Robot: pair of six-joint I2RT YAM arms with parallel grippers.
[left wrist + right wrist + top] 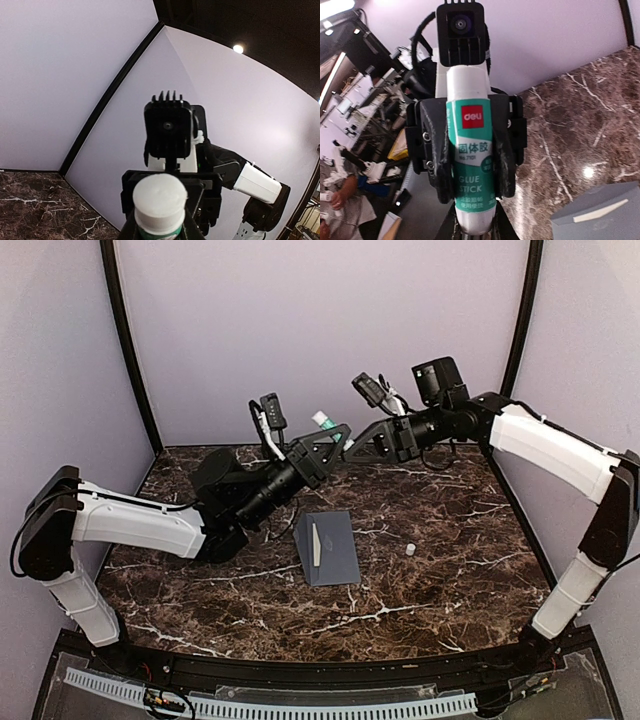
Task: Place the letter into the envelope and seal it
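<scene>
Top external is showing the envelope [335,552] lying flat on the marble table [200,590], a narrow cream strip [315,543] sitting on its left half and a small white cap [410,551] resting apart to its right. Farther back, the raised left gripper [470,155] is clamping the glue stick [470,120] between its fingers [437,155], while the right gripper [352,445] is facing it closely; how far its fingers are parted cannot be told.

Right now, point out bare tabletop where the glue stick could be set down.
Bare marble: the wide strip between the envelope and the near edge of the table, and the right side past the small white cap. Crowded: back centre, where the left gripper, holding the glue stick, meets the right gripper above the marble.
</scene>
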